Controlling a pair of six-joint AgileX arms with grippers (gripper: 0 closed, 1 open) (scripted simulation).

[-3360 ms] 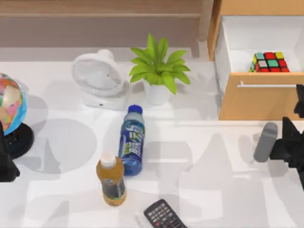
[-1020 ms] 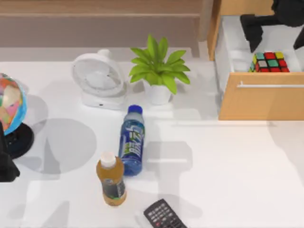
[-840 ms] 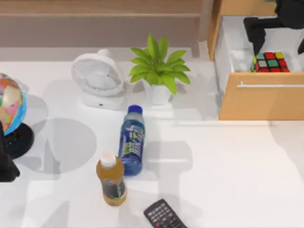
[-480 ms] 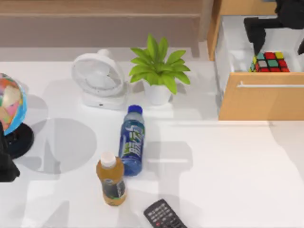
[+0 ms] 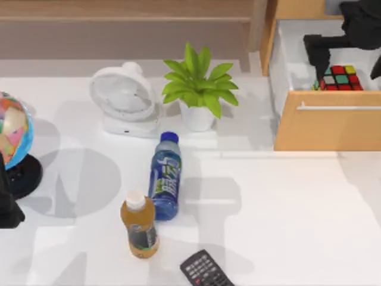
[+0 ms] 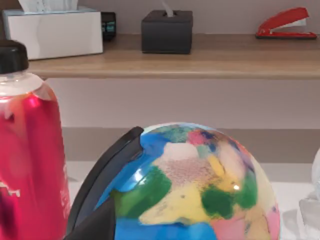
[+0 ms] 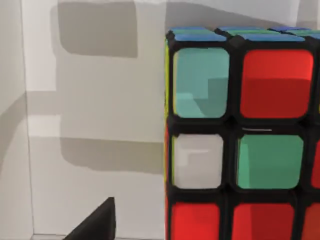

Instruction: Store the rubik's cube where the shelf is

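Our left arm sat parked at the far left edge of the white table [image 5: 286, 214], its left pincer [image 5: 7, 205] a dark shape beside the multicoloured globe on a black stand [image 5: 13, 134]; we could not tell if that pincer was spread or pressed together. The left wrist view looked past the same globe [image 6: 195, 185] and a red-liquid bottle with a black cap [image 6: 27, 145] toward the long light-brown wooden shelf [image 6: 200, 62], which carried a white tissue box [image 6: 52, 30], a black square box [image 6: 166, 31] and a red stapler [image 6: 285, 24]. In the top view that shelf [image 5: 125, 13] ran along the back.

Moving right on the table: a white round desk fan [image 5: 124, 98], a green leafy plant in a white pot [image 5: 197, 86], a blue plastic bottle lying on its side [image 5: 165, 177], an amber drink bottle with a white cap [image 5: 138, 223] touching it, and a black remote control [image 5: 205, 269] at the front edge.

At the far right the orange-tan wooden drawer with a silver bar handle [image 5: 327, 122] stood pulled open. The rubik's cube with black-edged coloured squares [image 5: 340, 78] rested inside its white compartment, against the front panel. Our right pincer [image 5: 348, 53] hung over the drawer with its black fingers [image 5: 317, 50] spread, straddling the cube without pinching it. The right wrist view showed the cube [image 7: 240, 135] close up on the white drawer floor.
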